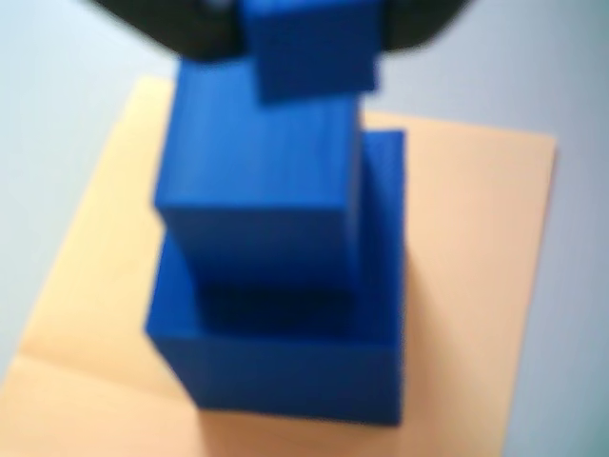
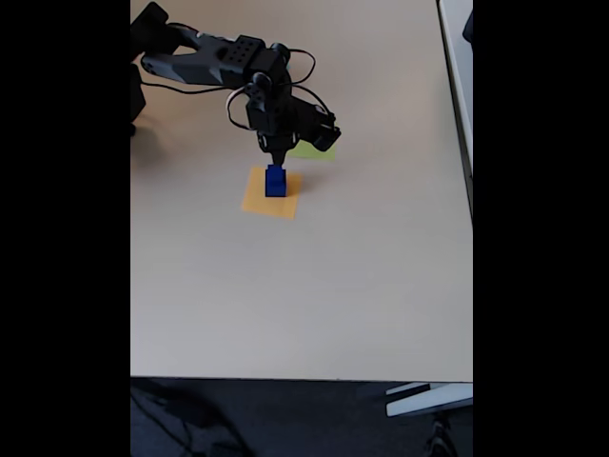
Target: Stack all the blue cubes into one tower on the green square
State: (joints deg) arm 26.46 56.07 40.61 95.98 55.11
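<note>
In the fixed view the black arm (image 2: 219, 62) reaches in from the far left corner of the counter (image 2: 362, 286), its upper links running rightward and the wrist bent so the gripper (image 2: 276, 160) points straight down over the tower (image 2: 276, 181); the tower stands on the orange-yellow square (image 2: 257, 202) — not on the green square (image 2: 309, 150), which lies just beyond it, partly hidden under the gripper body.

The wrist view is blurred; it shows two blue cubes stacked, the largest cube (image 1: 285, 371) at the base and a middle cube (image 1: 257, 200) on top of it, set toward the left and far edges; a small cube (image 1: 306, 48) sits tilted between the dark fingers (image 1: 162, 24) at the top of the frame — the fingers are closed around it, and it hangs over the middle cube's far edge; whether it touches that cube I cannot tell.
</note>
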